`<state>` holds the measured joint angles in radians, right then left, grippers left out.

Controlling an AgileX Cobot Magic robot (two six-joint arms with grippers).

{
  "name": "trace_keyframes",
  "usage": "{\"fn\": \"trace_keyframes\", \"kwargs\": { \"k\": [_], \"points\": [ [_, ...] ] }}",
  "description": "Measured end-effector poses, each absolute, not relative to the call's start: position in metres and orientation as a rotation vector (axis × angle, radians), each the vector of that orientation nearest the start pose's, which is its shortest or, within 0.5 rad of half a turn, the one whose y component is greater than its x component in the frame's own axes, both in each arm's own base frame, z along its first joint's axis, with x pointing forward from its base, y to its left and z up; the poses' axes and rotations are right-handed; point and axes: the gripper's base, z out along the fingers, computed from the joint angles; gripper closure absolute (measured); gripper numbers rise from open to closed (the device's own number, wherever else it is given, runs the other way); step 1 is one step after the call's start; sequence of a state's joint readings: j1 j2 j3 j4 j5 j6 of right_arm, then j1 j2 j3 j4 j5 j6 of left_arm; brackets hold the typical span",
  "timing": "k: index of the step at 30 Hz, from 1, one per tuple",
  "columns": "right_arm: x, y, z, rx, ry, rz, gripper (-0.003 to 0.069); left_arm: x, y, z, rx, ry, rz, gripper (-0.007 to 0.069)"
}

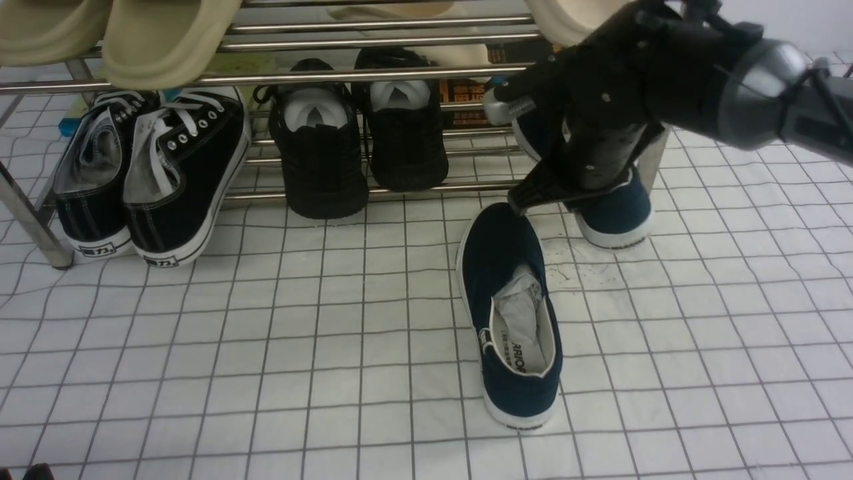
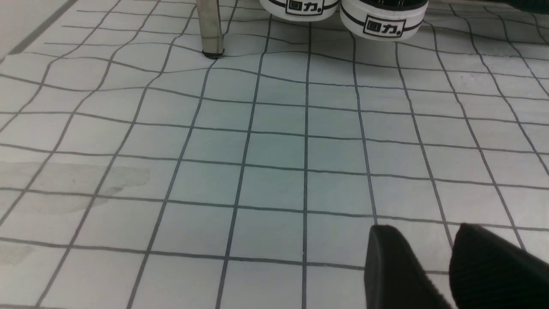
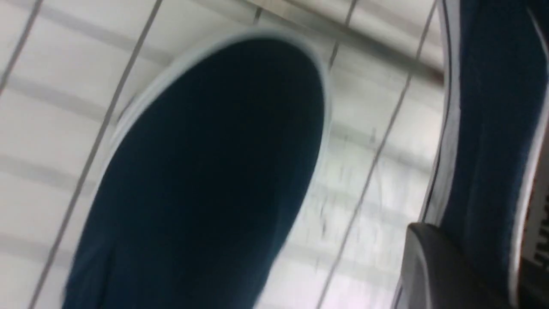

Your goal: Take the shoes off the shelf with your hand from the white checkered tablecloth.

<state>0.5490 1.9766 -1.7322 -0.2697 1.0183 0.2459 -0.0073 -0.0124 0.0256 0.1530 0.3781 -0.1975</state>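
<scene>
My right gripper (image 1: 523,200) covered the middle of the second navy slip-on (image 1: 616,210), beside the right end of the shoe rack (image 1: 373,193). Above that rack's lower tier, the pale clogs (image 1: 156,40) ran out of the front view. The print on the orange-and-black box (image 1: 463,100) behind the rack was too small to read.

front view looking forward and down, right wrist view much closer

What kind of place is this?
Possibly a shoe-handling test area: a metal shoe rack holds several pairs, a navy slip-on lies on checkered cloth, and a robot arm reaches in.
</scene>
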Motion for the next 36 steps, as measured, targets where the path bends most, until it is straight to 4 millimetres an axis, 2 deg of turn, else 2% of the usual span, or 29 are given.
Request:
{"fn": "trace_keyframes", "kwargs": {
  "k": [1,2,3,5,7,10,13,15,17,18,24,31,36],
  "points": [
    [0.371,0.209,0.275,-0.532,2.66,-0.111,0.0636,0.052,0.005,0.172,-0.083,1.868,0.01,0.0387],
    [0.355,0.208,0.293,-0.532,2.695,-0.088,0.0636,0.052,0.005,0.172,-0.083,1.868,0.01,0.0386],
    [0.346,0.208,0.302,-0.533,2.714,-0.067,0.0636,0.052,0.005,0.172,-0.083,1.868,0.01,0.0386],
    [0.336,0.206,0.311,-0.536,2.726,-0.052,0.0636,0.052,0.005,0.172,-0.083,1.868,0.01,0.0386],
    [0.318,0.201,0.32,-0.546,2.742,-0.015,0.0636,0.052,0.005,0.172,-0.083,1.868,0.01,0.0386],
    [0.302,0.196,0.31,-0.555,2.795,0.007,0.0636,0.052,0.005,0.172,-0.083,1.868,0.01,0.0386],
    [0.285,0.19,0.285,-0.542,2.866,0.052,0.0636,0.052,0.005,0.172,-0.083,1.868,0.01,0.0386],
    [0.283,0.189,0.266,-0.54,2.856,0.07,0.0636,0.052,0.005,0.172,-0.083,1.868,0.01,0.0386],
    [0.282,0.189,0.258,-0.542,2.853,0.073,0.0636,0.052,0.005,0.172,-0.083,1.868,0.01,0.0386],
    [0.283,0.189,0.245,-0.54,2.831,0.085,0.0636,0.052,0.005,0.172,-0.083,1.868,0.01,0.0386],
    [0.288,0.193,0.228,-0.492,2.826,0.094,0.0636,0.052,0.005,0.172,-0.083,1.868,0.01,0.0386],
    [0.291,0.191,0.225,-0.443,2.819,0.032,0.0636,0.052,0.005,0.172,-0.083,1.868,0.01,0.0386],
    [0.293,0.184,0.235,-0.399,2.768,-0.048,0.0635,0.052,0.005,0.172,-0.083,1.868,0.01,0.0386]
  ]
}}
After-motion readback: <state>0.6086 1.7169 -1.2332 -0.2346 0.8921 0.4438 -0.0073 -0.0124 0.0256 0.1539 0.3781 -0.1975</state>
